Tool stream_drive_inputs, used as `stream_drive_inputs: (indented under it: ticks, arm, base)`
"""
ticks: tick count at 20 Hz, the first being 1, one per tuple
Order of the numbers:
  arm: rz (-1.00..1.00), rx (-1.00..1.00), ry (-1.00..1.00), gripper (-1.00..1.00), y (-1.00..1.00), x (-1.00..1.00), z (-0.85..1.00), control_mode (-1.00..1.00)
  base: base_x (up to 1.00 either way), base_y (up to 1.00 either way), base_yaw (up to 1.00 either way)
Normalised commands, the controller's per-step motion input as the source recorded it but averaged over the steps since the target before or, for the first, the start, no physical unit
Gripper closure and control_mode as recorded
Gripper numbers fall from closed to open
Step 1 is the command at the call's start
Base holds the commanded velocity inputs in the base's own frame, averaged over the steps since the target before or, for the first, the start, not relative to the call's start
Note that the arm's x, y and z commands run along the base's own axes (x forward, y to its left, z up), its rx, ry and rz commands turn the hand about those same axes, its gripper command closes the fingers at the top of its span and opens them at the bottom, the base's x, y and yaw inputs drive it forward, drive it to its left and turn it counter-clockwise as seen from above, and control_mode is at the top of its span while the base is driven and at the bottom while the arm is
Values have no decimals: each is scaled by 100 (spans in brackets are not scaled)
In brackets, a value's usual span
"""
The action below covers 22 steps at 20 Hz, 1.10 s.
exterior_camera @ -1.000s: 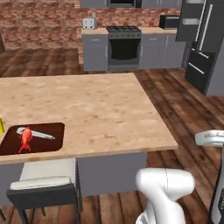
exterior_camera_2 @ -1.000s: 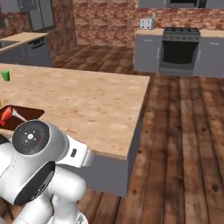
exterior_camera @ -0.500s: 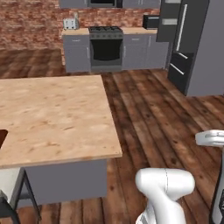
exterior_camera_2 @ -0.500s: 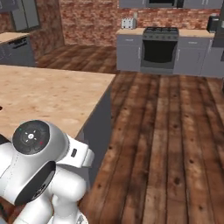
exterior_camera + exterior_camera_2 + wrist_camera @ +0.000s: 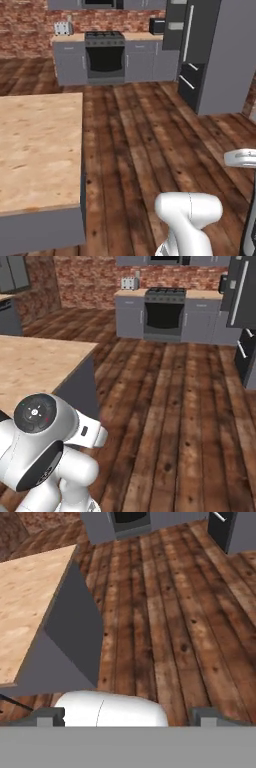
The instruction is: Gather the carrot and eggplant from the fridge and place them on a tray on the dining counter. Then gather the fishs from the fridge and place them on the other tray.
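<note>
Base faces the fridge [image 5: 210, 55] across open wood floor [image 5: 185, 421], dining counter [image 5: 35, 150] just beside on the left; fish presumably inside the closed fridge, trays unseen. Gripper [image 5: 128, 716] shows 2 fingertips spread wide with nothing between. Risk: clipping the counter corner, or stopping badly placed for the door handle [image 5: 188, 33].

Kitchen: stove [image 5: 105, 57], fridge [image 5: 210, 52], probably toaster [image 5: 62, 28].

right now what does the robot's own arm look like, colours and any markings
The arm is glossy white, built of rounded, bulbous segments. One joint ends in a dark round cap with small light markings and tiny green and red dots. A small dark slot sits on the white link beside it. In the left base view another smooth white rounded link rises at the bottom. No cables visible.
</note>
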Motion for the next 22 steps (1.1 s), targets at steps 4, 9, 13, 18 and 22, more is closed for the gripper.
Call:
stream_drive_inputs:
  ticks: [4,9,13,18,22]
  arm:
    - [0,0,0,-100,0,0,0,100]
    - [0,0,0,-100,0,0,0,100]
    - [0,0,0,-100,0,0,0,100]
    - [0,0,0,-100,0,0,0,100]
    - [0,0,0,-100,0,0,0,100]
  base:
    - [82,-75,0]
    - [93,-52,0]
    - [100,-41,0]
    - [100,-28,0]
    - [100,-15,-3]
